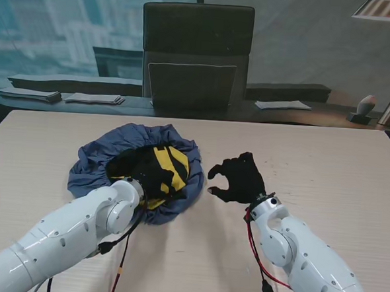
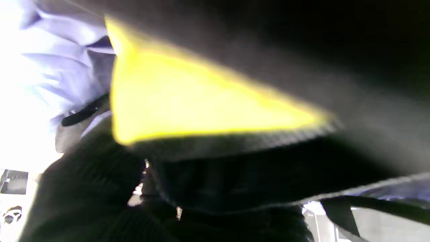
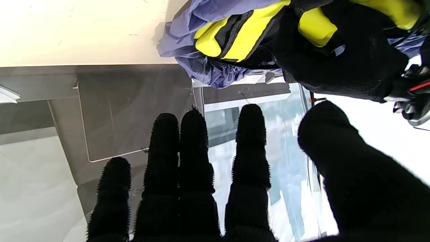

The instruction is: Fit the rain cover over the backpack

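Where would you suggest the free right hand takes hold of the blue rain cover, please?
I would grip the gathered edge of the rain cover on the right side, where it lies bunched beside the yellow and black backpack. The right hand is open, close to that edge, so it can come in from the right. The left hand rests on the backpack and blocks the near-left side.

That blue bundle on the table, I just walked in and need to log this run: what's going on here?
A two-armed robot is fitting a blue rain cover over a black and yellow backpack. The backpack lies inside the cover, whose gathered edge rings it, with the yellow panels not yet covered. The left hand is down on the backpack, seemingly gripping it at the side nearer to me. The right hand hangs open beside the bundle's right edge, fingers spread, holding nothing.
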### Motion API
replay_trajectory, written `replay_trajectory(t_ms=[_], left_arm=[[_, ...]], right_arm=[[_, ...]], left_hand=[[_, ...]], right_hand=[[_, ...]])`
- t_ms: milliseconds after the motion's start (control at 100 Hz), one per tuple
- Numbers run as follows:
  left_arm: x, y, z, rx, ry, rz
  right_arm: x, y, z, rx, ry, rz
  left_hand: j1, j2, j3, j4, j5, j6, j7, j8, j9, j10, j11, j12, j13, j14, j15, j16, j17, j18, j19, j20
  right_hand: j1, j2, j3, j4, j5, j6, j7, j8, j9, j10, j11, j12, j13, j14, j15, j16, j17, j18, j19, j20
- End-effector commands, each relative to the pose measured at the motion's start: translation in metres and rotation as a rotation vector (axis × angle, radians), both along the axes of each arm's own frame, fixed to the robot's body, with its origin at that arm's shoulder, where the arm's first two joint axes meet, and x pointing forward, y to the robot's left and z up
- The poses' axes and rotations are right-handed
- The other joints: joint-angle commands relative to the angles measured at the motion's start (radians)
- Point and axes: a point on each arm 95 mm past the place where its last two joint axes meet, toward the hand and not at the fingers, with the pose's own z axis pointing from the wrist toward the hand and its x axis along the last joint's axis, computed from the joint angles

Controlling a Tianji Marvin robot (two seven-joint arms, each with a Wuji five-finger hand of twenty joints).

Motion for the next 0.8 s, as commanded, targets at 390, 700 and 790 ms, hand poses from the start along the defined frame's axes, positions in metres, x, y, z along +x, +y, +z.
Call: replay_trajectory(t_ms=[390, 700, 790], left_arm=[[-0.031, -0.017, 0.006, -0.604, 0.036, -0.001], [-0.043, -0.026, 0.050, -0.873, -0.023, -0.041], [-0.046, -0.022, 0.065, -0.934, -0.067, -0.018]], right_arm=[[0.004, -0.010, 0.004, -0.006, -0.009, -0.027], [0.010, -0.031, -0.001, -0.114, -0.005, -0.103], [0.011, -0.037, -0.002, -0.117, -0.009, -0.116]], left_hand=[[0.338, 0.240, -0.072, 0.044, -0.057, -0.104, 0.238, 0.282, 0.008, -0.142, 0.311, 0.293, -0.006, -0.037, 0.237, 0.198, -0.038, -0.028, 0.093, 0.055], [0.358, 0.238, -0.067, 0.050, -0.026, -0.074, 0.222, 0.293, 0.017, -0.117, 0.309, 0.296, 0.004, -0.006, 0.235, 0.203, 0.003, 0.014, 0.087, 0.049], [0.363, 0.237, -0.069, 0.052, -0.025, -0.072, 0.217, 0.298, 0.017, -0.110, 0.304, 0.301, 0.013, 0.002, 0.225, 0.200, 0.020, 0.028, 0.077, 0.042]], right_hand=[[0.073, -0.023, 0.081, -0.078, 0.001, -0.011, 0.101, -0.115, 0.100, 0.011, 0.002, -0.013, 0.061, -0.015, -0.012, -0.021, 0.045, 0.008, 0.011, -0.017], [0.089, -0.041, 0.080, -0.086, 0.027, -0.016, 0.139, -0.105, 0.114, 0.017, 0.010, 0.005, 0.082, -0.002, 0.007, -0.015, 0.065, 0.021, 0.017, -0.018], [0.099, -0.049, 0.080, -0.092, 0.039, -0.018, 0.156, -0.114, 0.130, 0.026, 0.026, 0.019, 0.091, 0.004, 0.025, -0.008, 0.068, 0.023, 0.020, -0.016]])
